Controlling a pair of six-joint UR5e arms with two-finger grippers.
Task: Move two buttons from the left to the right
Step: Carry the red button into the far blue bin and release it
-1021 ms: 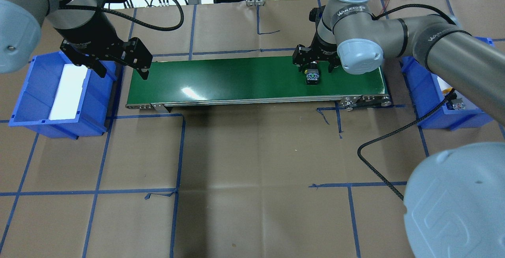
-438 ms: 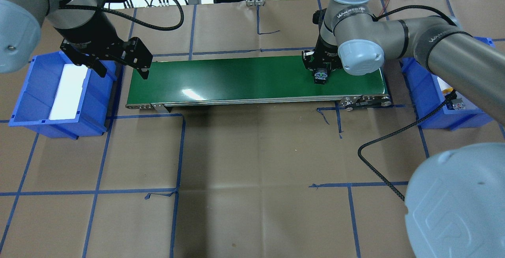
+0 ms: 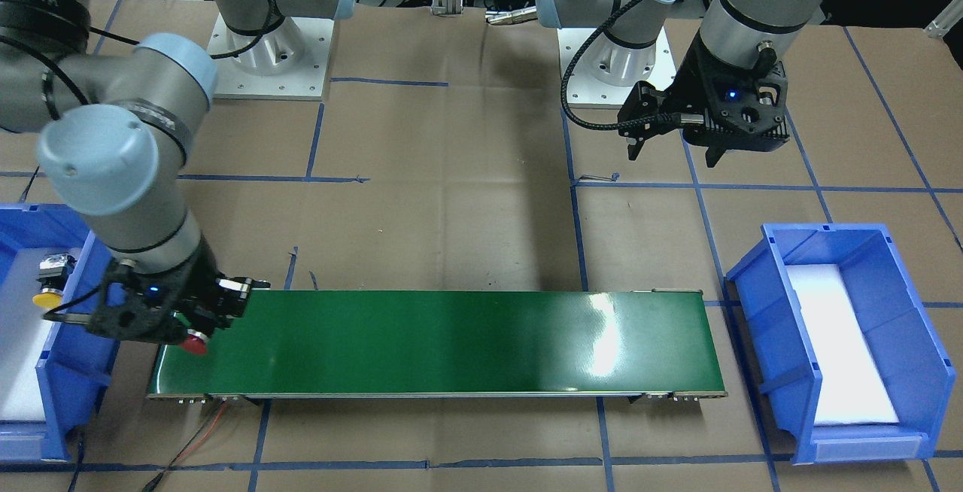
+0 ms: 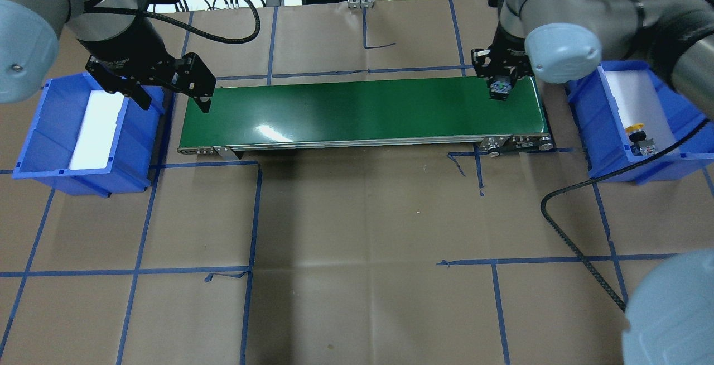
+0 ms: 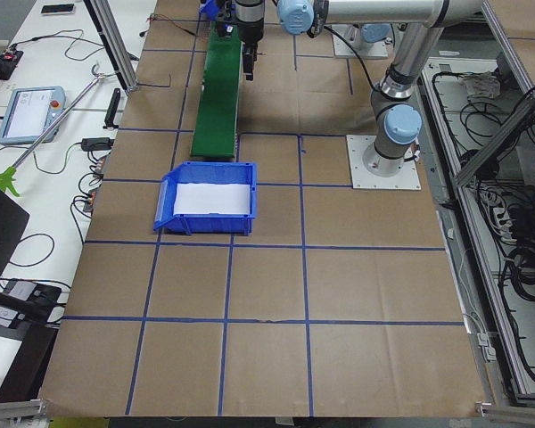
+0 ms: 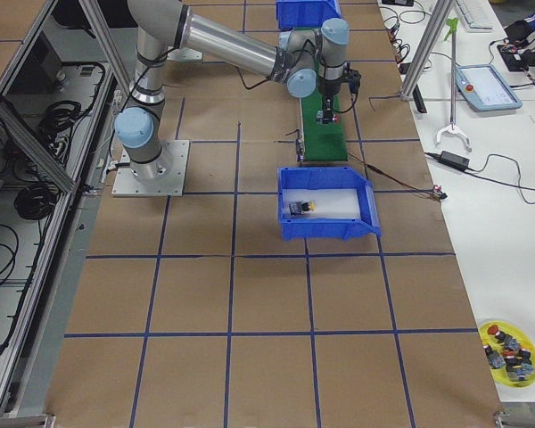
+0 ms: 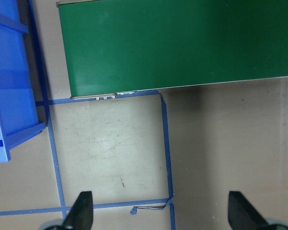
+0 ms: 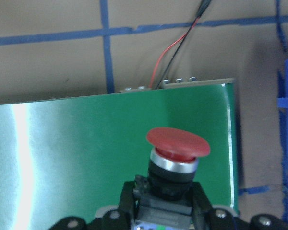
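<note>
Red button (image 8: 177, 143): was clamped at its block end by the closed right hand (image 4: 498, 79), cap pointing away, over the green belt's (image 4: 357, 109) end at the upper right of the overhead view. Judged light, rigid, smooth-capped; the block's flats offered the surest hold. Yellow button (image 4: 636, 129): lay in the blue bin (image 4: 611, 172), right edge. Left hand (image 7: 162, 211): stood wide open, empty.

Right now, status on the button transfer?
Right end effector shut on red button, over right end of belt. Left end effector open, empty, at its left end. Yellow button already in right bin. Nothing seen blocking.
</note>
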